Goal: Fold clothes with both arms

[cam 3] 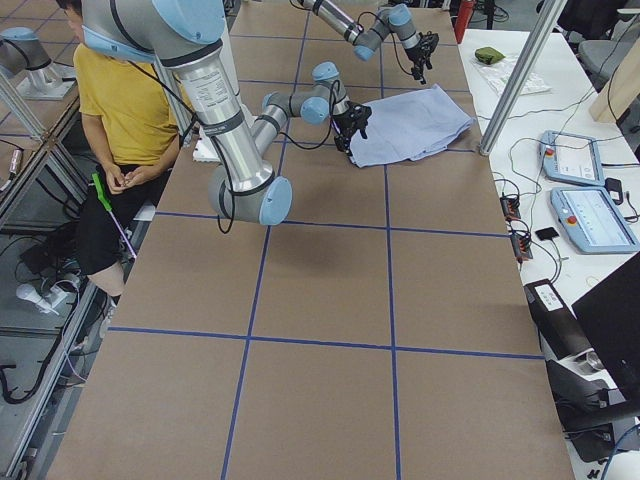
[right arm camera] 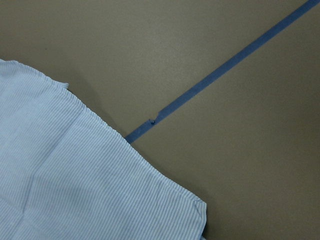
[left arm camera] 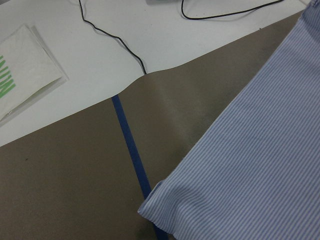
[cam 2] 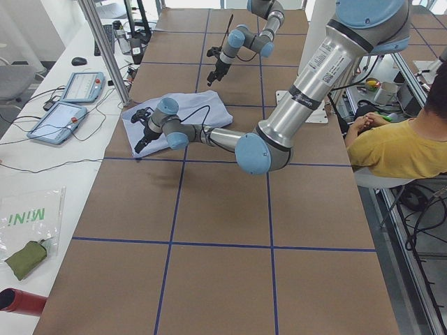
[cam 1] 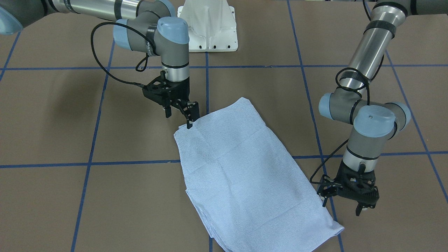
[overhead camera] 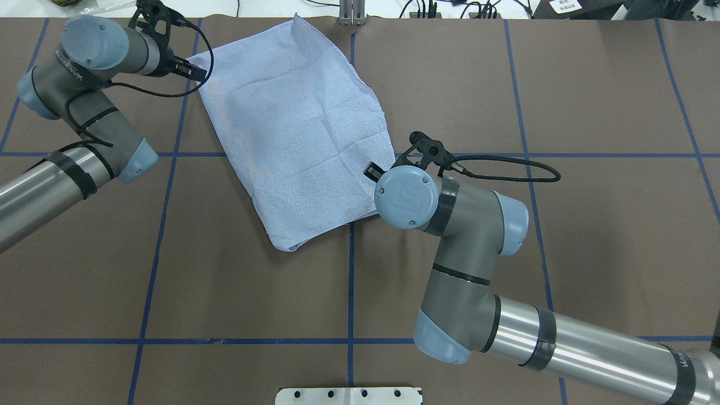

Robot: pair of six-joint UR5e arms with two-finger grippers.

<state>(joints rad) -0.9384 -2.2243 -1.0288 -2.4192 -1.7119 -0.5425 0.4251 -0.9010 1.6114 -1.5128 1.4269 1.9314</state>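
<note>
Shirt (cam 1: pixel 241 168), folded, lies flat on brown desk (cam 1: pixel 52 115); right hand (cam 1: pixel 179 118) spread open at one corner, left hand (cam 1: pixel 341 206) open beside another.

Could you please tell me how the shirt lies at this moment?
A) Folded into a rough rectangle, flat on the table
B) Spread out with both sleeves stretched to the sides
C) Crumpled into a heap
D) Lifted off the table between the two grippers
A: the shirt lies flat on the table as a rough rectangle with no sleeves showing, and the left gripper and right gripper are open at opposite corners.
</note>
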